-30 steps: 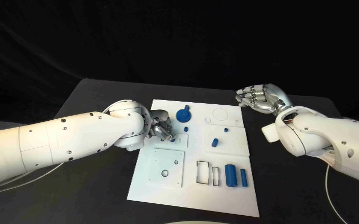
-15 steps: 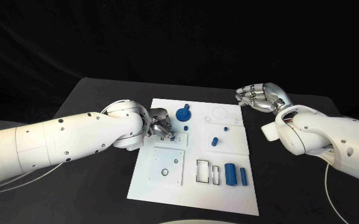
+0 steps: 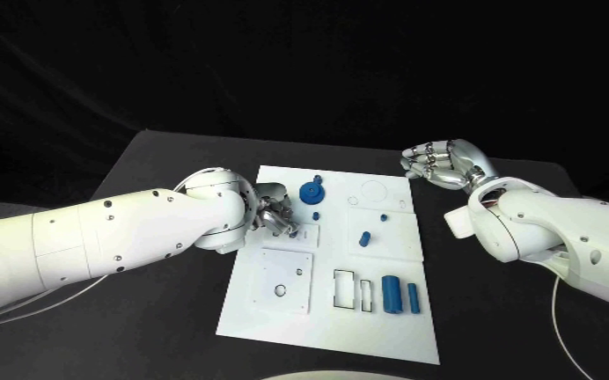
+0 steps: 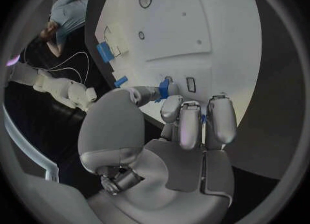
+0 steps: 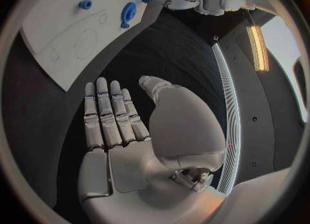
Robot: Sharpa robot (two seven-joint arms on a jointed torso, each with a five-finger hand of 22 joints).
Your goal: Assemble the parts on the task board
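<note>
The white task board [image 3: 381, 332] lies mid-table. My left hand [image 3: 273, 217] hovers over its left edge with fingers curled, and it pinches a small blue part [image 4: 165, 87] at the thumb tip, just above a small rectangular slot [image 4: 190, 84]. A blue sliver also shows between the curled fingers [image 4: 194, 118]. On the board are a blue disc [image 3: 311, 195], a small peg [image 3: 316, 216], another peg [image 3: 382, 218], an oblong piece [image 3: 364, 240] and two blue cylinders [image 3: 392, 295]. My right hand [image 3: 438, 164] hangs open and holds nothing, off the board's far right corner; its fingers [image 5: 106, 113] are partly bent.
A raised square plate [image 3: 282, 281] with a small ring hole sits at the board's near left. Rectangular cut-outs [image 3: 345, 288] lie beside the cylinders. A circle outline [image 3: 375, 193] marks the far right. The board [image 5: 58, 32] and blue disc [image 5: 128, 13] appear in the right wrist view.
My left hand's fingers have barely moved over the board's left edge. The right hand has barely moved.
</note>
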